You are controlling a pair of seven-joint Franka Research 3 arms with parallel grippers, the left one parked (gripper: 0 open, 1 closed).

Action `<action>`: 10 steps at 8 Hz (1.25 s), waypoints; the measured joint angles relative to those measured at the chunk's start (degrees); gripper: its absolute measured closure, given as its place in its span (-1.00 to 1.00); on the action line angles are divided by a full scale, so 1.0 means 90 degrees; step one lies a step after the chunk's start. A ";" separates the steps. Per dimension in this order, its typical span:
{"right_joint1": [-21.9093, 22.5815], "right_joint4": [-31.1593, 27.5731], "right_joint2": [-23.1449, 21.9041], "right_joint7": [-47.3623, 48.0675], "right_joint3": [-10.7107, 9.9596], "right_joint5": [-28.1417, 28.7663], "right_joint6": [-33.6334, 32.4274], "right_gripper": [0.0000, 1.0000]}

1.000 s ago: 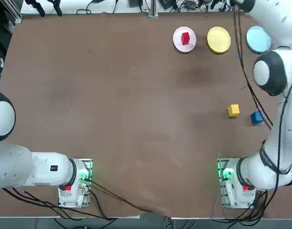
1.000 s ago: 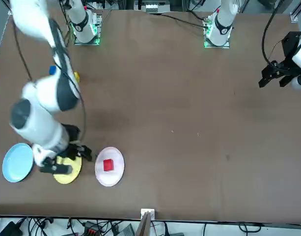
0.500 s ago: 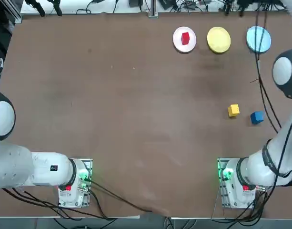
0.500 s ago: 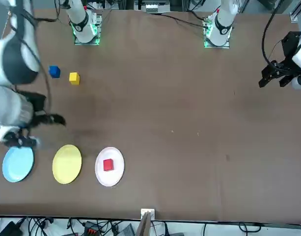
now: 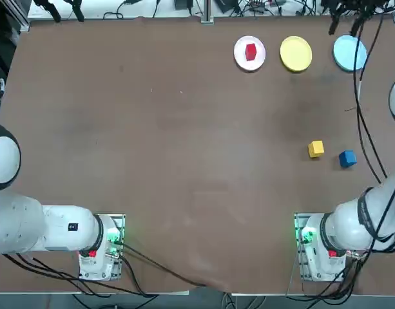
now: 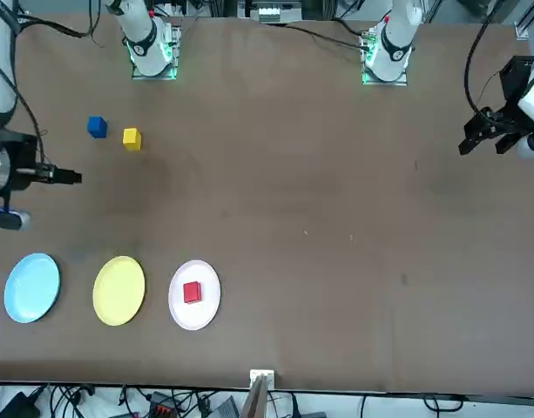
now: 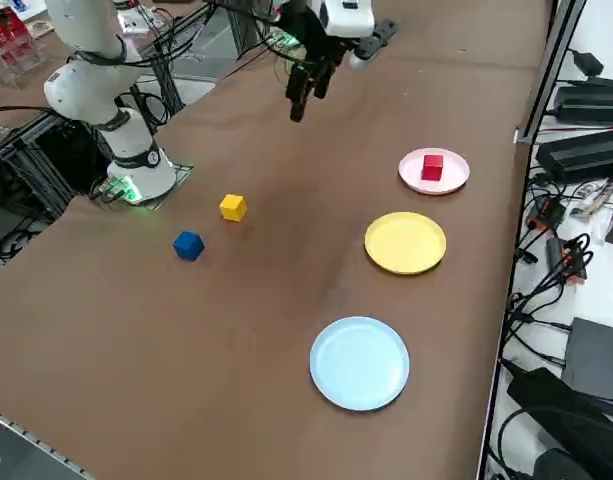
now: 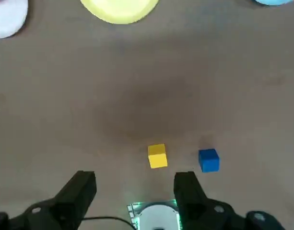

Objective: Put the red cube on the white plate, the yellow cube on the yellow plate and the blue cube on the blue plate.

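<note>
A brown table (image 5: 152, 129) is filling the overhead view. Black cables (image 7: 556, 260) and black power boxes (image 7: 586, 100) are lying just beyond the table's right edge, seen from the right side.

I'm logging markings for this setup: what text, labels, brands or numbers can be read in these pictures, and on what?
No readable text anywhere.
Red cube, yellow cube, blue cube: plain faces.
White plate, yellow plate, blue plate: unmarked.
Dark patch on the left arm: too small to read.
Right gripper, open above the table: no marking visible.
</note>
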 joint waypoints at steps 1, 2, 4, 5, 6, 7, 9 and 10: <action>0.0005 -0.0897 -0.0401 -0.0023 0.0027 -0.0039 0.0380 -0.99; 0.0005 -0.1887 -0.0797 -0.0220 0.0039 -0.0065 0.0759 -0.99; -0.0131 -0.3619 -0.1426 -0.0883 0.0015 -0.0132 0.1381 -0.99; -0.0286 -0.4220 -0.1631 -0.1155 -0.0003 -0.0133 0.1585 -0.99; -0.0411 -0.4776 -0.1772 -0.1318 -0.0018 -0.0133 0.1928 -0.99; -0.0428 -0.5283 -0.1875 -0.1355 -0.0012 -0.0131 0.2414 -0.99; -0.0424 -0.6173 -0.2065 -0.1351 0.0031 -0.0127 0.3465 -0.99; -0.0424 -0.6544 -0.2143 -0.1348 0.0033 -0.0127 0.3985 -0.99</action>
